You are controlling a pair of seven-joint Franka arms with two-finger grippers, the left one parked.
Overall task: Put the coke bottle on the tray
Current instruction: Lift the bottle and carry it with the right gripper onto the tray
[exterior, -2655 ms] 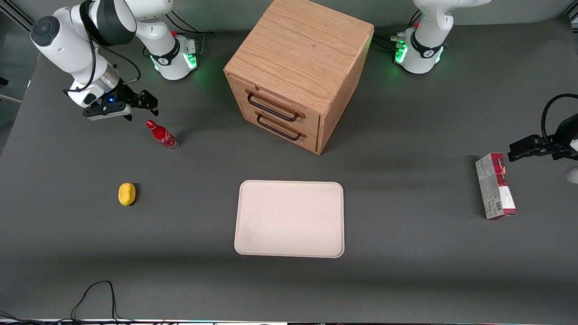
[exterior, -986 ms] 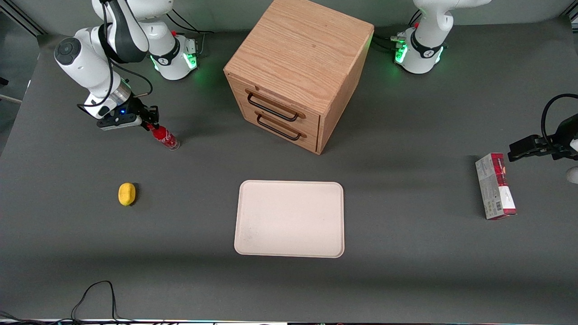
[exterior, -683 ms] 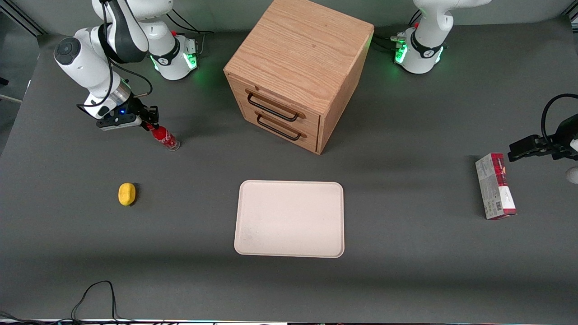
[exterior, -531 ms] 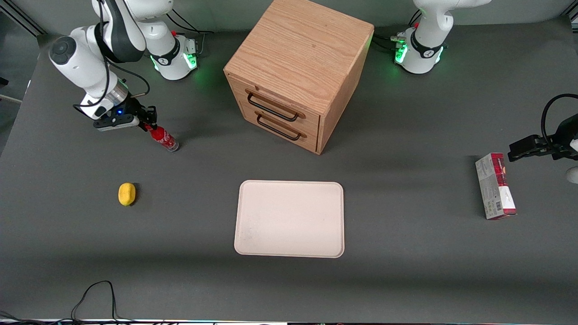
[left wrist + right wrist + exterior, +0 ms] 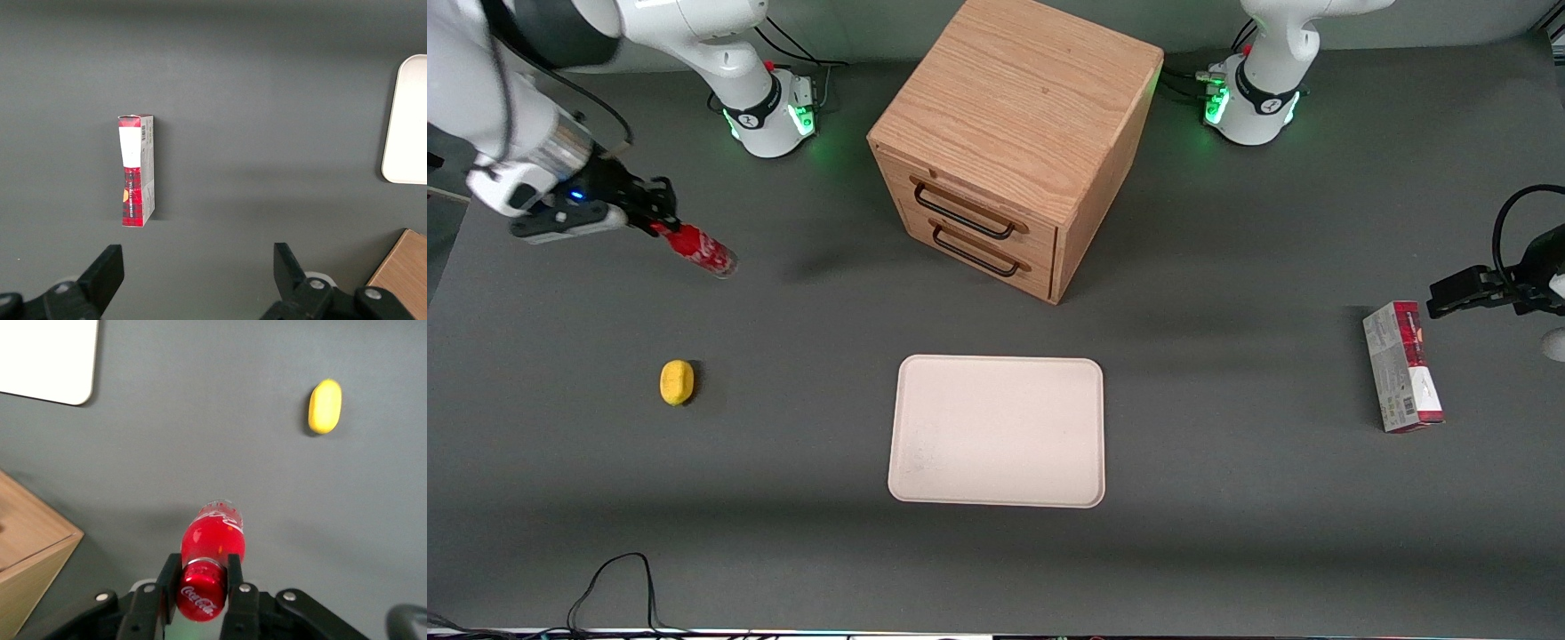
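Pincer (image 5: 660, 216): closed on the cap end of the bottle (image 5: 699, 250), which is held lifted above the bench (image 5: 800, 551) at the working arm's end.
Bottle: gripped at the neck just under the cap in the right wrist view (image 5: 212, 550), with its clear base hanging free below the fingers (image 5: 234, 577).
Long axis: judged near upright, base downward; in the front view it appears slanted, so the exact tilt cannot be told.
Lemon (image 5: 677, 382): lying on the bench nearer the front camera than the bottle, well apart from it.
Tray (image 5: 996, 480): seen bare, nearer the front camera than the drawer box (image 5: 1014, 133) and in front of its drawers.
Key relation: the tray lies well apart from the held bottle, toward the parked arm's end and nearer the front camera; a carry that way is judged the coming move, then a descent.
Carton (image 5: 1402, 366): lying far toward the parked arm's end.
Views: the finger contact at the neck is shown only by the right wrist view, where just a tray corner (image 5: 50, 360) appears; the full gap to the tray is shown only from the front.
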